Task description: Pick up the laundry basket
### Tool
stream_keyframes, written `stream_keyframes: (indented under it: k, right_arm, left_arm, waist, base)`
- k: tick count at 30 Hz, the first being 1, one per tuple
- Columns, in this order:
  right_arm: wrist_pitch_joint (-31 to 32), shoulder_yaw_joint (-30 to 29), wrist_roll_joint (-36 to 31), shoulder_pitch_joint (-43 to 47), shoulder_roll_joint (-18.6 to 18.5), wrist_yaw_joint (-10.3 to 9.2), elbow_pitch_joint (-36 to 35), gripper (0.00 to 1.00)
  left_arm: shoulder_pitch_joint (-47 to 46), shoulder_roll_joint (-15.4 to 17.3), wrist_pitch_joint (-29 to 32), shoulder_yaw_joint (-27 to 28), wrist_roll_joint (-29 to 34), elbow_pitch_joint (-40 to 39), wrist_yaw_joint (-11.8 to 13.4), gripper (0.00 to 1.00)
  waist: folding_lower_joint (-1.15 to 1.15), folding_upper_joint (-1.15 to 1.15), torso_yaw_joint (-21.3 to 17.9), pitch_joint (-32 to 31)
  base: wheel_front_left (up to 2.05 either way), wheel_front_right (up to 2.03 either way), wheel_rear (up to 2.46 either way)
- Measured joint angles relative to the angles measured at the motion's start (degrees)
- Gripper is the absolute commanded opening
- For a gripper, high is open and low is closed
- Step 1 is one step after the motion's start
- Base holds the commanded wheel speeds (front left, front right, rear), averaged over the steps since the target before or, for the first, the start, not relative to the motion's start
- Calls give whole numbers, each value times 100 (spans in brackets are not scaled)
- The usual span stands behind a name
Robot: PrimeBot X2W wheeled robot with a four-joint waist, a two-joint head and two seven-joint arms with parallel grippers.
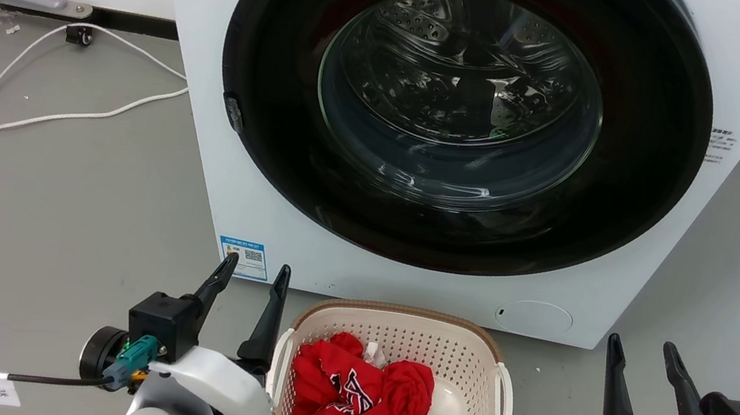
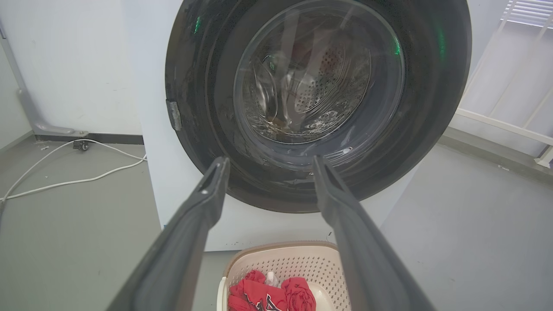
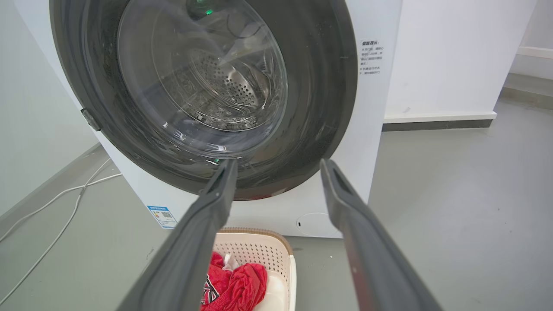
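Laundry basket (image 1: pixel 398 311) sat on the floor (image 1: pixel 74 226) just before the washer (image 1: pixel 250 202), between both arms. Left gripper (image 1: pixel 259 264) and right gripper (image 1: pixel 640 343) each stood with fingers parted, holding nothing. Judged light, stiff plastic; red garments (image 1: pixel 367 402) inside add little. Perforated walls may flex. Best hold: white side handles (image 1: pixel 503 402), one apiece.

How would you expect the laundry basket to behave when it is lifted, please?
The laundry basket looks like perforated plastic, so it is probably rigid and light. The red clothes lie toward its left, so it may tip slightly that way. A white handle on each side suggests a level two-arm lift would work.
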Motion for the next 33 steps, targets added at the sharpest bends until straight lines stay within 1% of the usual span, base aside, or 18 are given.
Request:
stream_keyframes:
  k: [13, 22, 28, 33]
  right_arm:
    - [-261, 25, -435, -65, 0, 8, 105, 100]
    - [-380, 23, -720, -105, 0, 8, 105, 100]
    - [-443, 14, -824, -105, 0, 8, 108, 100]
    - [-443, -14, -747, -105, 1, 8, 131, 100]
  left_arm:
    - [-7, -1, -141, -32, 450, 8, 20, 100]
    - [-23, -3, -232, -87, 753, 48, 87, 100]
    - [-48, -4, -285, -120, 942, 86, 104, 100]
    - [-54, -4, -292, -110, 953, 142, 111, 100]
  waist:
    - [0, 0, 5, -6]
    - [0, 0, 24, 8]
    - [0, 0, 51, 14]
    - [0, 0, 46, -3]
  base:
    - [0, 0, 0]
    - [0, 0, 0]
    - [0, 0, 0]
    - [0, 0, 0]
